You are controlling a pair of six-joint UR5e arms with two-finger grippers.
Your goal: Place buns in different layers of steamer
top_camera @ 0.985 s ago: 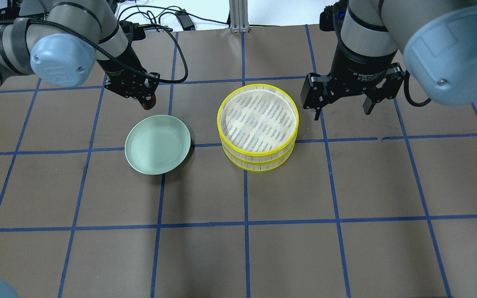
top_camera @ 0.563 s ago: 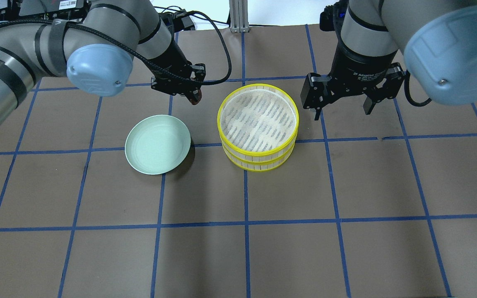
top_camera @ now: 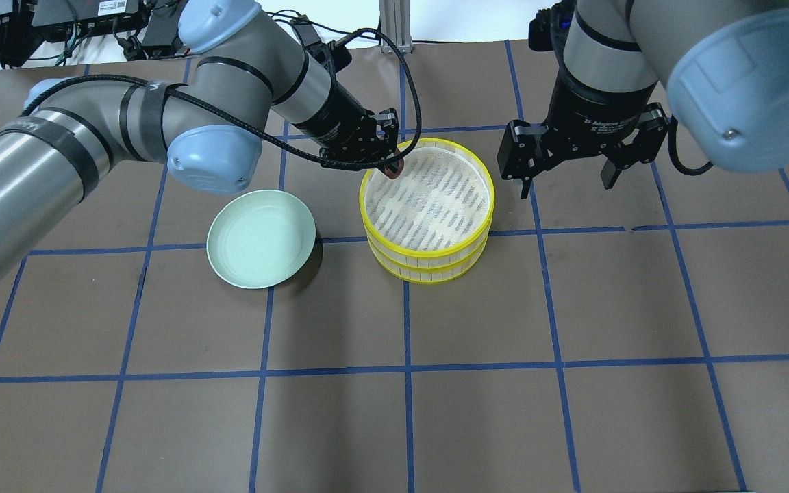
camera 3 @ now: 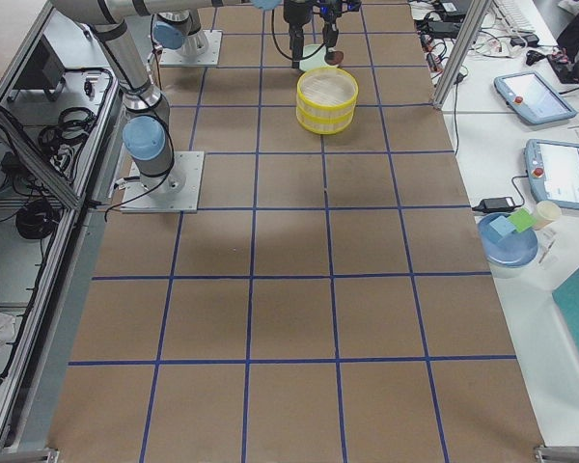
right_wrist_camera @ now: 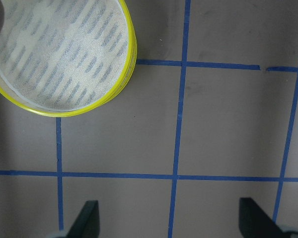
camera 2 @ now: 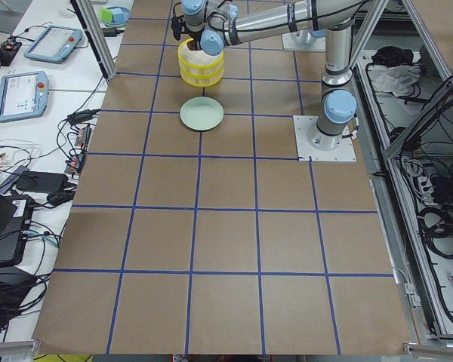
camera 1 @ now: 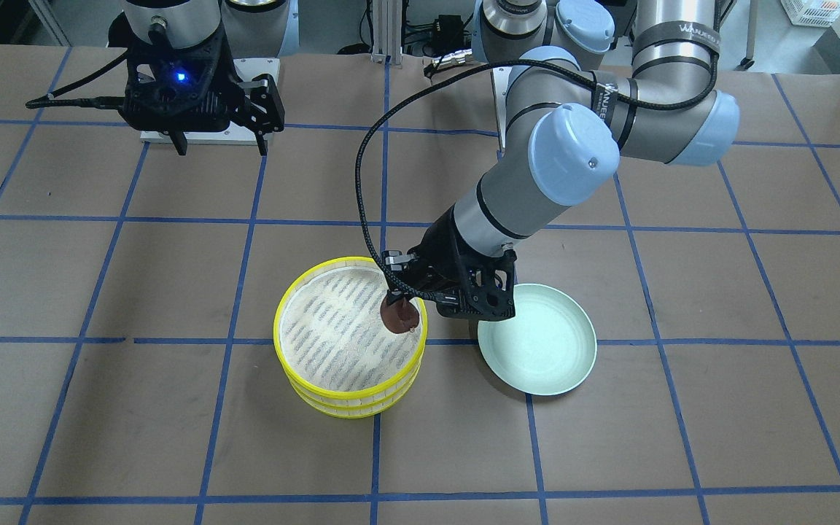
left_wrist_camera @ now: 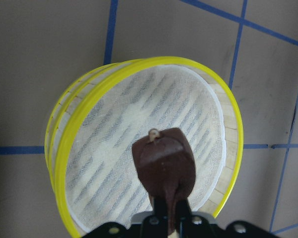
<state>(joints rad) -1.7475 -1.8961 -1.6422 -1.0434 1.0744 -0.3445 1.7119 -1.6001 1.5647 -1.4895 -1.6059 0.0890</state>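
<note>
The steamer stands mid-table as two stacked yellow-rimmed tiers; it also shows in the front view and the left wrist view. Its top tier holds nothing. My left gripper is shut on the dark reddish-brown bun, holding it above the top tier's edge nearest the plate; the bun shows at the lower centre of the left wrist view. My right gripper is open and empty, hovering just right of the steamer. The pale cream bun is out of view.
An empty pale green plate lies left of the steamer, also in the front view. The brown table cover carries a blue tape grid. Cables and the arm bases sit at the table's far edge.
My left gripper has carried the brown bun rightward from above the plate's far side to the steamer's rim. The right gripper has not moved.
</note>
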